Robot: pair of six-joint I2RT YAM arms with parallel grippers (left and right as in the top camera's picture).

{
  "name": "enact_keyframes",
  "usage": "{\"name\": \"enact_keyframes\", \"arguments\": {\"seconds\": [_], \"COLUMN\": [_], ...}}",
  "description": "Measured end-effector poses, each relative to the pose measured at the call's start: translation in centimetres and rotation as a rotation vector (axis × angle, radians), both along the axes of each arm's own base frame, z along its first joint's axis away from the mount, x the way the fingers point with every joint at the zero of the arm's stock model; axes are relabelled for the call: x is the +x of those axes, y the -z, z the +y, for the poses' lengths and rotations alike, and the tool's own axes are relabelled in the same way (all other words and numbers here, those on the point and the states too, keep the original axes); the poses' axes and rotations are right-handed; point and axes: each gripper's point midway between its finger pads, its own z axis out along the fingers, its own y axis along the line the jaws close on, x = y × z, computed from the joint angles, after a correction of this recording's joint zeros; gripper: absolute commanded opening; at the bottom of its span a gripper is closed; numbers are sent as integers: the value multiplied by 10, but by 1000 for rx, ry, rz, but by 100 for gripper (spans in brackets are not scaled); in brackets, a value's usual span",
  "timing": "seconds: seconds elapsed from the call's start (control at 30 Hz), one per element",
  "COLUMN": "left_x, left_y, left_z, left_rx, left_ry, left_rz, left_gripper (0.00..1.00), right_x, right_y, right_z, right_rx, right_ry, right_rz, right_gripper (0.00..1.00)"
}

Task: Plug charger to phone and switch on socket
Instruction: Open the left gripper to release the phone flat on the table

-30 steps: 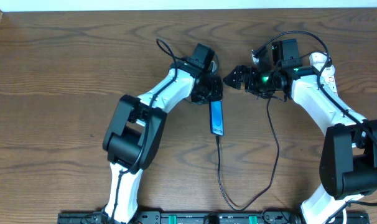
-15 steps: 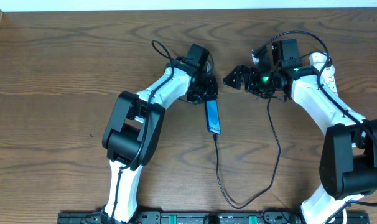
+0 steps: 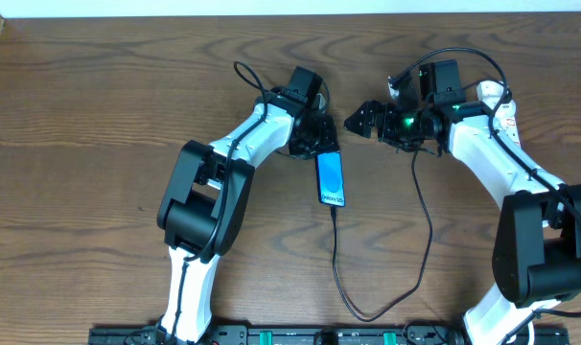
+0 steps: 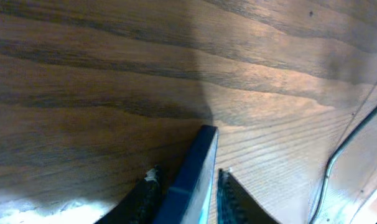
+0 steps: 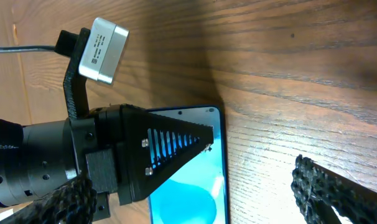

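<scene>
The phone lies mid-table with its bright blue screen showing. The charger, a thin black cable, runs from the phone's near end, loops toward the table's front edge and climbs to the right arm. My left gripper sits at the phone's far end. In the left wrist view its jaws stand slightly apart on either side of the phone. My right gripper hovers just right of it, wide open and empty; its wrist view looks down on the phone. The white socket is partly visible behind the right arm.
The brown wooden table fills the view. The right arm's body and its own wiring stand over the far right. The left arm stretches diagonally from the near edge. A thin cable crosses the right side of the left wrist view.
The left gripper carried the phone a little left while it stood on edge. Its jaws have now loosened and the phone has tipped over, showing its screen. The right arm has not moved.
</scene>
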Motion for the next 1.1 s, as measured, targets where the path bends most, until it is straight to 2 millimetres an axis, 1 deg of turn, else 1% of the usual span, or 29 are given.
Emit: {"name": "enact_keyframes", "arguments": {"seconds": [0.63, 0.73, 0.9, 1.0, 1.1], "left_x": [3, 8, 22, 29, 31], "left_y": [0, 0, 0, 0, -1], "left_z": [3, 11, 33, 46, 50], "left_rx": [7, 7, 8, 7, 9], "left_ry": [-7, -27, -81, -112, -122], "left_rz": [-5, -4, -4, -3, -3], "left_gripper": [35, 35, 35, 39, 41], "right_x": [-2, -2, -2, -2, -2], "right_y": [1, 1, 1, 1, 1], "right_z": [0, 0, 0, 0, 0], "right_rx": [-2, -2, -2, -2, -2], "right_ry": [0, 0, 0, 0, 0], "right_rz": [10, 11, 11, 11, 11], "right_gripper": [99, 99, 99, 99, 99]}}
